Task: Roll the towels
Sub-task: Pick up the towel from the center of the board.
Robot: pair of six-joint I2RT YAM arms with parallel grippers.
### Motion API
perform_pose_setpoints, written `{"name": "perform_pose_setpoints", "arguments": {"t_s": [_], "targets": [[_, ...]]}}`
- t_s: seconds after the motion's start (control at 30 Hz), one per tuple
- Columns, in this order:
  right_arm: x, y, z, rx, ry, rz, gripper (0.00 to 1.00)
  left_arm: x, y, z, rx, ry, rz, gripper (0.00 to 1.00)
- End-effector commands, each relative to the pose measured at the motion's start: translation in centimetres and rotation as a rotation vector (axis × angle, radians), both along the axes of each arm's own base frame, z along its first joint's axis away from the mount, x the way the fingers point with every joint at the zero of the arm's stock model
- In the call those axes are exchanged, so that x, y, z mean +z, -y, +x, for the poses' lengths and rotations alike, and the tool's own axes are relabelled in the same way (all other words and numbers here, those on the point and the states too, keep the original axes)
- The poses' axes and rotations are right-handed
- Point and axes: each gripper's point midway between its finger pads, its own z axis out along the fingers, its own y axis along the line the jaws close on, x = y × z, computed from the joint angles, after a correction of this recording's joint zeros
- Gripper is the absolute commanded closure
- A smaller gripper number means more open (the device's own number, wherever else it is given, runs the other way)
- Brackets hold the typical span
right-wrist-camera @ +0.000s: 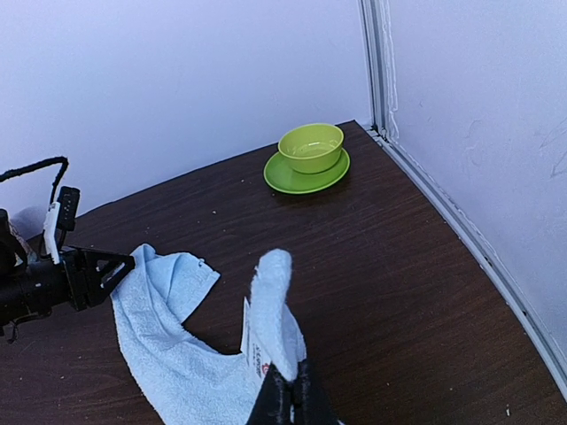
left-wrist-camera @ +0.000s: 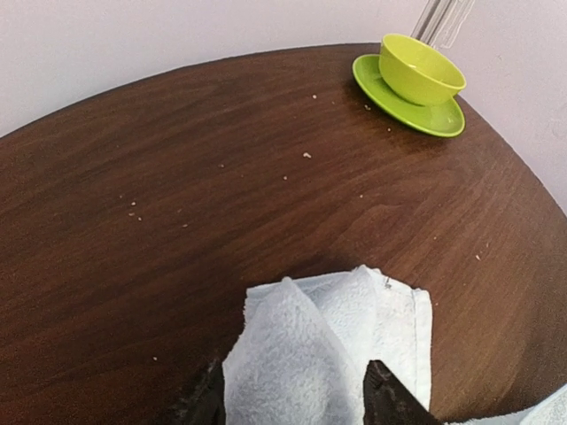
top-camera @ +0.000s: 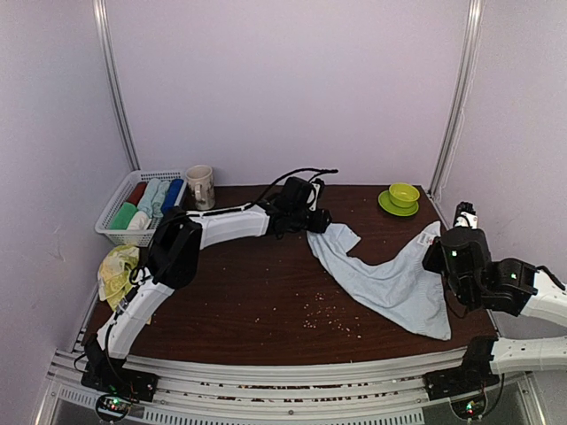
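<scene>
Towels first: the long pale blue-white terry towel (top-camera: 390, 285) lies slack and unrolled across the dark brown wooden table (top-camera: 239, 301), strung btwn the two claws. Its mid part sags flat on the wood w/ creases.

Left claw (left-wrist-camera: 294, 370) sits at the towel's far-left end. Its two black fingers (left-wrist-camera: 385, 403) straddle a folded-over corner lying on the wood, jaws part-way apart. Whether they pinch the cloth or only flank it, can't tell.

Right claw (right-wrist-camera: 288, 390) is closed tight on the opposite end. The cloth edge, w/ a small sewn label, sticks up out of its tips, lifted off the table.

Ahead of the left claw and off to its right, near the far right corner, a lime-green plastic bowl (top-camera: 404, 192) sits in a matching green saucer (top-camera: 396, 209). From the right claw it is straight ahead, well apart.

Back along the left arm, twd the far-left corner, a beige ceramic mug (top-camera: 201, 186) stands upright just beside a white slatted plastic basket (top-camera: 113, 211). The basket holds rolled cloths side by side: red, green, pale, blue.

The small yellow-green printed towel (top-camera: 117, 270) lies crumpled and unrolled at the left table edge, nearer than the basket, well apart from both claws, beside the left arm's elbow.

Pale crumbs (top-camera: 321, 314) are scattered on the wood btwn the claws and the near edge.
</scene>
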Motion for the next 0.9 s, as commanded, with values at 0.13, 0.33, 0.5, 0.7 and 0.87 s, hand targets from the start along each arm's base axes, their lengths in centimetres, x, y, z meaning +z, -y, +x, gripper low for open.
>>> {"name": "perform_pose_setpoints", "arguments": {"t_s": [0.13, 0.33, 0.5, 0.7, 0.87], "targets": [[0.7, -0.2, 0.1, 0.007, 0.017, 0.024, 1.00, -0.7, 0.3, 0.1, -0.014, -0.020, -0.047, 0.46], [0.5, -0.2, 0.1, 0.008, 0.014, 0.012, 1.00, -0.8, 0.7, 0.0, -0.027, -0.013, -0.075, 0.82], [0.5, 0.0, 0.1, 0.004, 0.013, 0.010, 1.00, 0.4, 1.1, 0.1, -0.040, -0.002, -0.100, 1.00], [0.9, -0.1, 0.2, 0.007, 0.029, 0.017, 1.00, 5.0, 0.5, 0.6, -0.018, 0.091, -0.131, 1.00], [3.5, -1.0, 1.3, 0.017, 0.068, 0.000, 1.00, 17.1, -2.9, 1.5, 0.044, 0.262, -0.204, 1.00]]}}
